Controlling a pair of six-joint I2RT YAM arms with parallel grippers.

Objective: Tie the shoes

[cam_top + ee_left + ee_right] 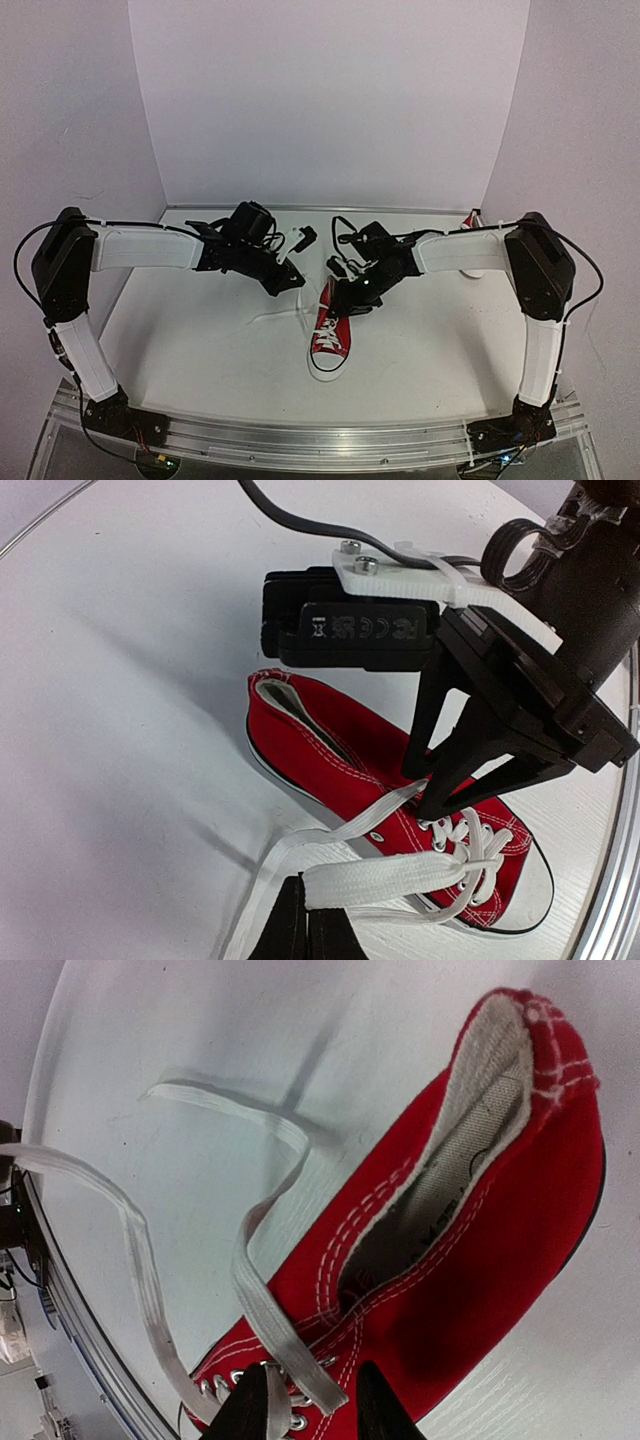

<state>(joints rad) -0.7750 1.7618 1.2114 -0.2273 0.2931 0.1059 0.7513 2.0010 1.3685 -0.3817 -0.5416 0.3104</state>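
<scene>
My left gripper [305,905] pinches one lace [390,872], stretched left of the sneaker [330,340]. Nearer, my right gripper [308,1380] straddles the eyelets [222,1380], half-open.

Top external: fixed, high behind arm bases [105,410], looks down and forward across whole table [200,340] to back wall [330,100]. Left wrist: close, low, angled across shoe [330,750] from its side; right gripper [425,795] fills upper right. Right wrist: very close, above same shoe's heel opening. All three views share shoe and laces [400,875].
</scene>
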